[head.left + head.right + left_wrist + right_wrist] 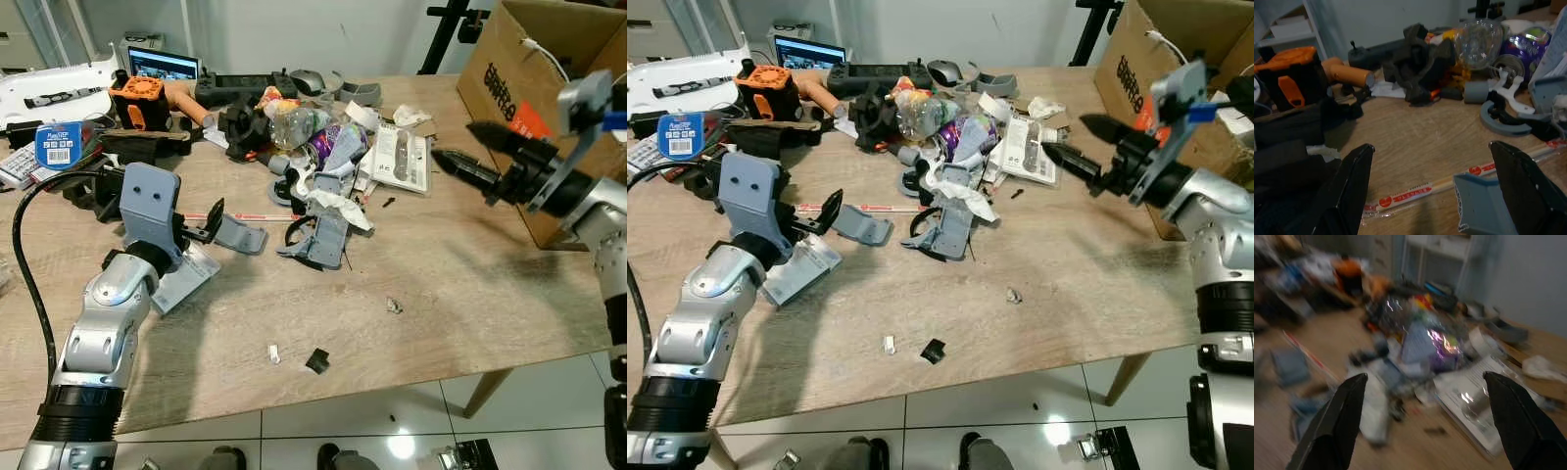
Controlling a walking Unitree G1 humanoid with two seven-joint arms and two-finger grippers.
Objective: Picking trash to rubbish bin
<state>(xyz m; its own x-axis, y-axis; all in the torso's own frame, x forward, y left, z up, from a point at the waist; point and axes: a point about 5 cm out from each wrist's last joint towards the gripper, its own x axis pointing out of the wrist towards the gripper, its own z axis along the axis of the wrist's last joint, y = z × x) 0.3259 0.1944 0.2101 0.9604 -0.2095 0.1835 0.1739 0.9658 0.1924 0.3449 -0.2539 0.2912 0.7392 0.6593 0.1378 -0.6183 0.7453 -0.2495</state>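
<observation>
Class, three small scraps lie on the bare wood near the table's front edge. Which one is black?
The black scrap, lying nearest the front edge. The white bit sits just to its left, and the grey crumpled bit lies farther back to the right.

Wooden bench (460, 284) on white tile floor (392, 416), clutter heaped at upper centre: clear plastic bottle (294, 122), purple drink can, grey plastic parts (318, 235), red-printed chopstick sleeve (250, 216), cardboard box (534, 69) upper right, small black scrap (316, 360) near front edge.
</observation>
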